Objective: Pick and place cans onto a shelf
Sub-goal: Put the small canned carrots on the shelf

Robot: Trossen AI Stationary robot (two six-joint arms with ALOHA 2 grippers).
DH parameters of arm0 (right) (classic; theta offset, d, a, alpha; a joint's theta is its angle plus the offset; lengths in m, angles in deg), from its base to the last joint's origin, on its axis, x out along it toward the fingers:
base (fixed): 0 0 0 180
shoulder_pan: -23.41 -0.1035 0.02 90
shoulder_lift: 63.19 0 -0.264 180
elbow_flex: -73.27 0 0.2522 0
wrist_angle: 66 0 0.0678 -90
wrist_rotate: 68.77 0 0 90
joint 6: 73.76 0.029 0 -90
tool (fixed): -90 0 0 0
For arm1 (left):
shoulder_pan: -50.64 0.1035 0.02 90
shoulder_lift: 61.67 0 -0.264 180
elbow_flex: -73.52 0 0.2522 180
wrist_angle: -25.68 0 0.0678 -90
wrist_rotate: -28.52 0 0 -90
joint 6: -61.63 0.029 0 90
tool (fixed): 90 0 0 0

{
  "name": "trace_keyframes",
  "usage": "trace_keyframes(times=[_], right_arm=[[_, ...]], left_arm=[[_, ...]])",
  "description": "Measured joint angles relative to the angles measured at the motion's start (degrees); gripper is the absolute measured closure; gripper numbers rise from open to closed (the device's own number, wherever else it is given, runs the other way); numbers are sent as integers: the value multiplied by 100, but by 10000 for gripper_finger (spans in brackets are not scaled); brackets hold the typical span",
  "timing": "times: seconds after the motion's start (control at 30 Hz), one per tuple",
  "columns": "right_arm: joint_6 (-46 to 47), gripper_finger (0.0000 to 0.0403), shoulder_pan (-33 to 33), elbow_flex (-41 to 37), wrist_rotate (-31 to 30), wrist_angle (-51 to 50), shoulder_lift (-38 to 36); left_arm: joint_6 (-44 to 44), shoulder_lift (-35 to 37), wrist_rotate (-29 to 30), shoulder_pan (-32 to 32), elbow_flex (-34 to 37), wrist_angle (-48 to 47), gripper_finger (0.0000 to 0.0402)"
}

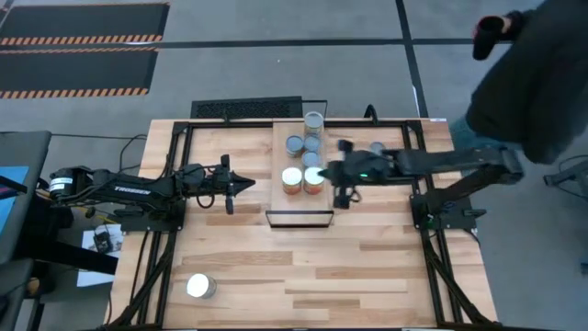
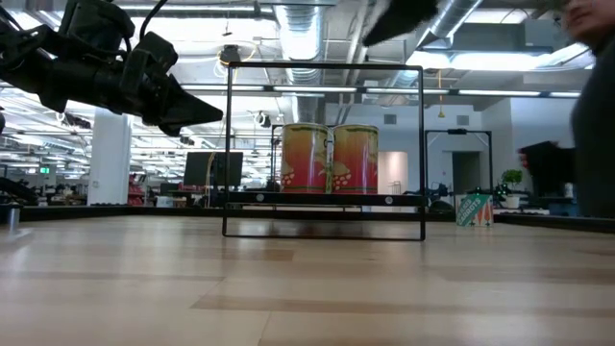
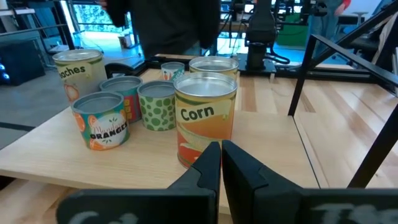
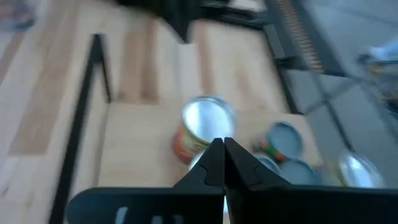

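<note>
Right gripper (image 1: 323,174), fingers pressed together on nothing, hovers over the shelf (image 1: 279,147) well above the cans.

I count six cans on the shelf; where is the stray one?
In the high view, the stray can stands alone on the table's near-left corner, far from the shelf.

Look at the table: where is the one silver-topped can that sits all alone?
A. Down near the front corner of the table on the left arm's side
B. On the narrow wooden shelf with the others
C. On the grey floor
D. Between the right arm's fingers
A: in the high view the lone silver-topped can stands on the planked wooden table, far from the narrow light-wood shelf that holds the other cans.
</note>
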State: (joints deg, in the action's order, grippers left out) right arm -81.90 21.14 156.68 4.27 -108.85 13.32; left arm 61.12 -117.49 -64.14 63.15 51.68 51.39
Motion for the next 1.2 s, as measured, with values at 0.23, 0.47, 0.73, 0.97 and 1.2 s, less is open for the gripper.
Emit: trace_keyframes(times=[0.23,0.47,0.73,0.97,1.2], right_arm=[[1182,393,133,-1703,-1345,96,-1475],[2720,378,1306,-2619,-1375,-688,-1840],[3083,317,2579,-2686,-793,-1121,-1289],[3020,234,3339,-2686,-291,-1065,-544],[2869,210,3696,-2684,14,-640,51]], left_arm=[[-4,1,2,0,0,29,398],[-39,0,2,0,0,41,398],[-39,1,2,0,0,35,397],[-39,0,2,0,0,3,397],[-37,1,2,0,0,-5,398]])
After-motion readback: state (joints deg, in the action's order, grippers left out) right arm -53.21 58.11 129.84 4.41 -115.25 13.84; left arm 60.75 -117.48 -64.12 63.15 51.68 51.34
